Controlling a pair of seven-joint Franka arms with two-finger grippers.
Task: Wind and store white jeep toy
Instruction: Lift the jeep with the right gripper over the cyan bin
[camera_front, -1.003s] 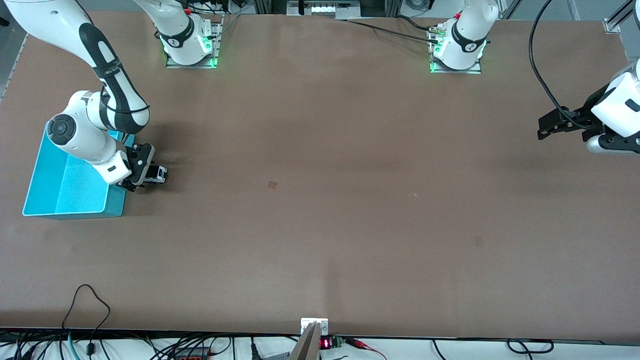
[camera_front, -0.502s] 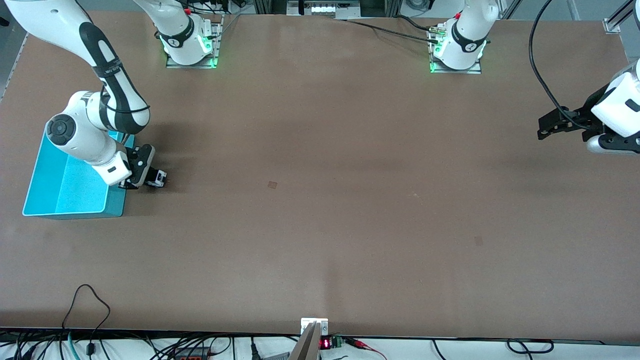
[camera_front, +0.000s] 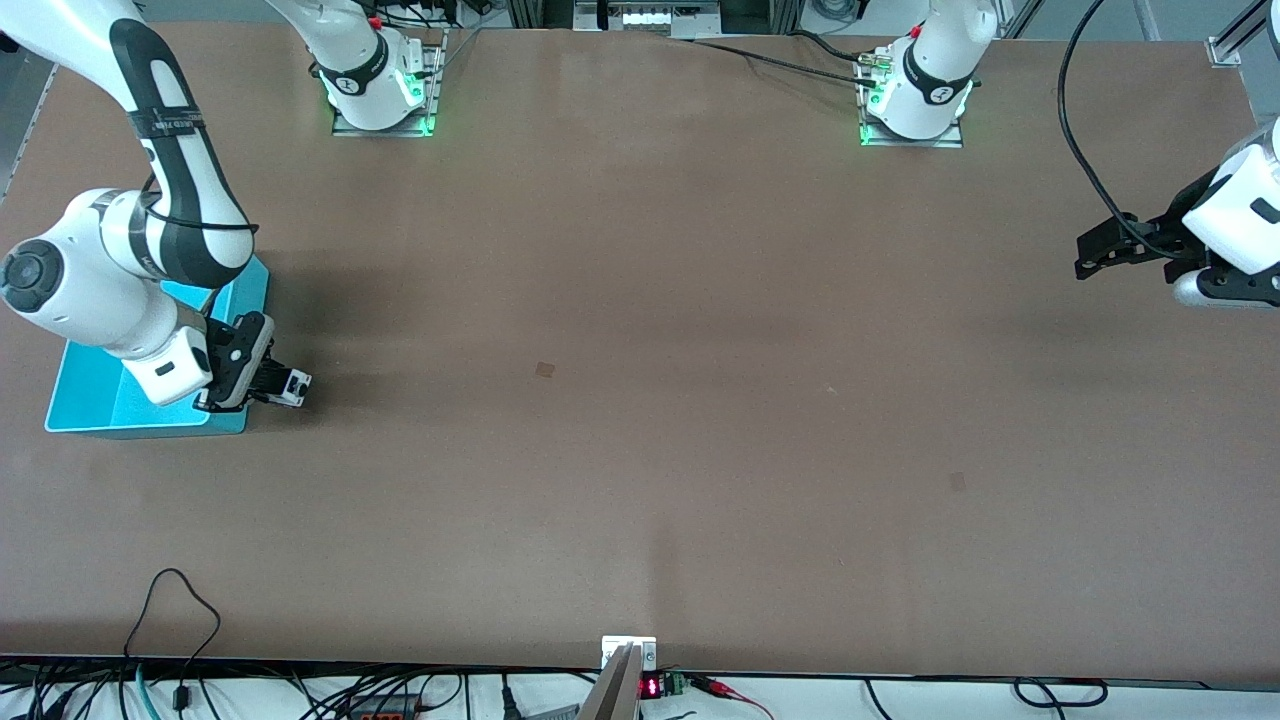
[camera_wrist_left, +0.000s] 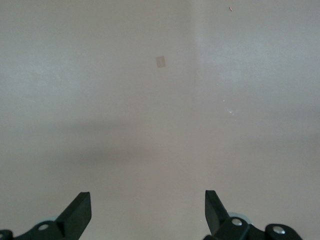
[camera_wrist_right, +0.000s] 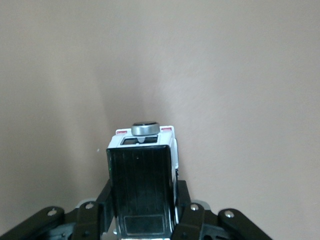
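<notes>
The right gripper (camera_front: 268, 384) is clamped on the white jeep toy (camera_front: 292, 386), which juts out past its fingers (camera_wrist_right: 187, 212), beside the cyan bin (camera_front: 238, 300) at the right arm's end of the brown table (camera_front: 640, 400). The left gripper (camera_front: 1090, 258) waits, fingers (camera_wrist_left: 77, 215) apart, over the left arm's end.

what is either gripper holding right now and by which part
The right gripper holds the white jeep toy by its two sides, fingers clamped on the body, beside the cyan bin. The left gripper is open and holds nothing.
</notes>
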